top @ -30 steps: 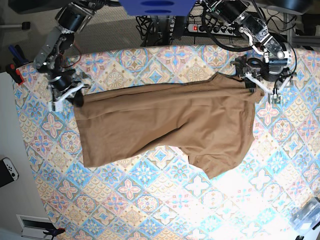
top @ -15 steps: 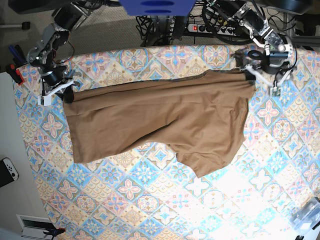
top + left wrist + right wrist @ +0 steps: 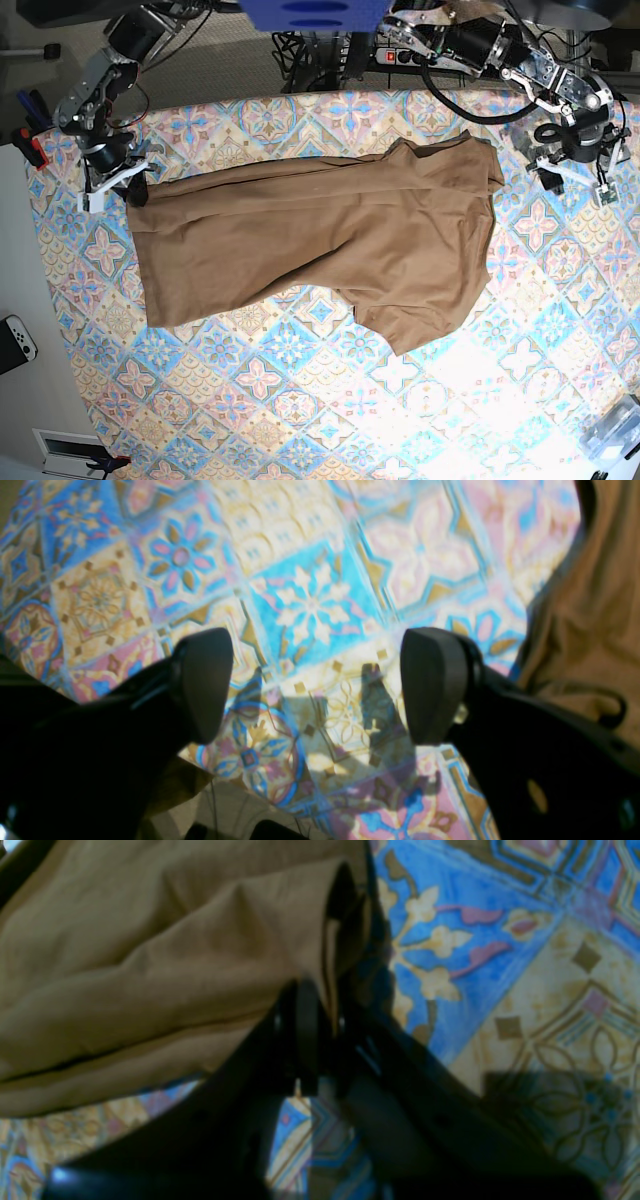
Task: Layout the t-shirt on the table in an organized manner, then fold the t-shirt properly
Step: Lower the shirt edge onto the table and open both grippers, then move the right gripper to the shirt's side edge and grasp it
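Base view: t-shirt lay spread across table; right gripper pinched shirt corner; left gripper gaped wide, empty.

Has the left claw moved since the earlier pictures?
Yes. The left claw pulled away from the t-shirt toward the table edge, still open.
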Robot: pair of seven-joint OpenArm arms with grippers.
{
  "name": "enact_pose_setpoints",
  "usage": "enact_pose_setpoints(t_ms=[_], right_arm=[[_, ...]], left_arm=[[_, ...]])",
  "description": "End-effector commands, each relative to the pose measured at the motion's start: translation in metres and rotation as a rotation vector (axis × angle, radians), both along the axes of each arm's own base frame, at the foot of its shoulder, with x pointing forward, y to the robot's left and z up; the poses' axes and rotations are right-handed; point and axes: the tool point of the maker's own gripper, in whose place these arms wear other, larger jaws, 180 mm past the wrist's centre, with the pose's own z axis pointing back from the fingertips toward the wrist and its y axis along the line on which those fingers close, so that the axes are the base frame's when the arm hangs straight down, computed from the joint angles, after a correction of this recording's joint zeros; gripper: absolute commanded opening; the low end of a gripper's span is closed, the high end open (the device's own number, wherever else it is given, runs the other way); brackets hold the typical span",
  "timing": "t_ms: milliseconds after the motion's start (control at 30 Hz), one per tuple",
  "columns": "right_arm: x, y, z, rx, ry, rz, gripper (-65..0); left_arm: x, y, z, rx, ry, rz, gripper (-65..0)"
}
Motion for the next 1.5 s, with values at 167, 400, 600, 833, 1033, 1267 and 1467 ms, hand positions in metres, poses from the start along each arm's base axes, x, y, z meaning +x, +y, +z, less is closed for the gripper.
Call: enact_pose_setpoints(t_ms=[167, 400, 600, 833, 1033, 1267, 1467], right_arm=[[-0.001, -0.01, 0.002, -0.068, 0.032, 0.016, -65.0], [-0.004, -0.011, 0.001, -0.07, 0.038, 0.014, -54.3], [0.012, -0.027, 0.046, -0.189, -0.058, 0.028, -36.9], [0.015, -0.031, 0.076, -0.269, -0.119, 0.041, -34.5], [0.015, -0.03, 0.074, -0.263, -0.117, 0.041, -34.5], [0.089, -0.031, 0.126, -0.272, -0.277, 0.063, -34.5], [0.128, -0.018, 0.099, -0.19, -0.222, 0.161, -34.5]], left_arm=[[0.007, -0.001, 0.01, 0.019, -0.035, -0.008, -14.3], [0.02, -0.015, 0.008, 0.018, -0.028, -0.077, -14.5], [0.026, -0.02, 0.01, 0.019, -0.032, -0.099, -14.5], [0.032, -0.028, 0.01, 0.019, -0.032, -0.134, -14.5], [0.037, -0.029, 0.012, 0.019, -0.041, -0.139, -14.5], [0.071, -0.062, 0.019, 0.084, -0.005, -0.287, -14.5], [0.098, -0.069, 0.039, 0.182, 0.015, -0.331, -14.5]])
